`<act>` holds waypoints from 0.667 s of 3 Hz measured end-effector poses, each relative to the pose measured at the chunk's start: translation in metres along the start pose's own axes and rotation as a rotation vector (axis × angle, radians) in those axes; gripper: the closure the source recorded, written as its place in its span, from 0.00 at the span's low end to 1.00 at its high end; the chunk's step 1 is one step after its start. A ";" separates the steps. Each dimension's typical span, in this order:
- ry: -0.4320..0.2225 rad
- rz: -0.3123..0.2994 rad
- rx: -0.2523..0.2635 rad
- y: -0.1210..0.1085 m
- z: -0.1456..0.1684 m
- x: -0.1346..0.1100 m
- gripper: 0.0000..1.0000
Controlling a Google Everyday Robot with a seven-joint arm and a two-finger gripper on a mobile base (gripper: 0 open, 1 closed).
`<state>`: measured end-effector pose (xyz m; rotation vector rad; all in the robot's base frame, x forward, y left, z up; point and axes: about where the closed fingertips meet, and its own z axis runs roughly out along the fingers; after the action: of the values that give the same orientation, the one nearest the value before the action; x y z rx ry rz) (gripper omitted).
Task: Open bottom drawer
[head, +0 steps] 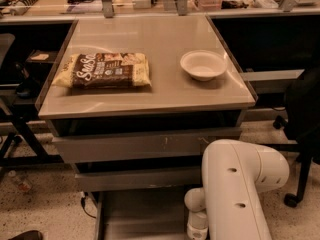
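Note:
The cabinet has three grey drawer fronts under its top. The widest front [145,145] has white scratch marks, and the mid-width front [137,178] sits below it. The bottom drawer [142,216] is lowest and narrowest. It stands out toward me, and the floor of its shallow grey box shows. My white arm [240,194] reaches down at the lower right, and its wrist [197,223] hangs over the drawer's right side. My gripper is below the wrist, past the bottom edge of the view.
On the cabinet top [165,91] lie a brown snack bag [104,70] at the left and a white bowl [203,65] at the right. A black chair [302,129] stands at the right. Dark table legs [20,134] stand at the left. A cable [86,206] lies on the speckled floor.

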<state>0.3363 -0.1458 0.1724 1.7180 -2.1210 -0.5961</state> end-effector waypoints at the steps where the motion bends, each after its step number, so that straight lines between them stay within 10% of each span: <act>1: 0.037 -0.022 -0.025 -0.004 0.003 -0.004 0.00; 2: 0.074 -0.043 -0.050 -0.008 0.006 -0.007 0.00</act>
<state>0.3419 -0.1399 0.1632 1.7360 -2.0065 -0.5831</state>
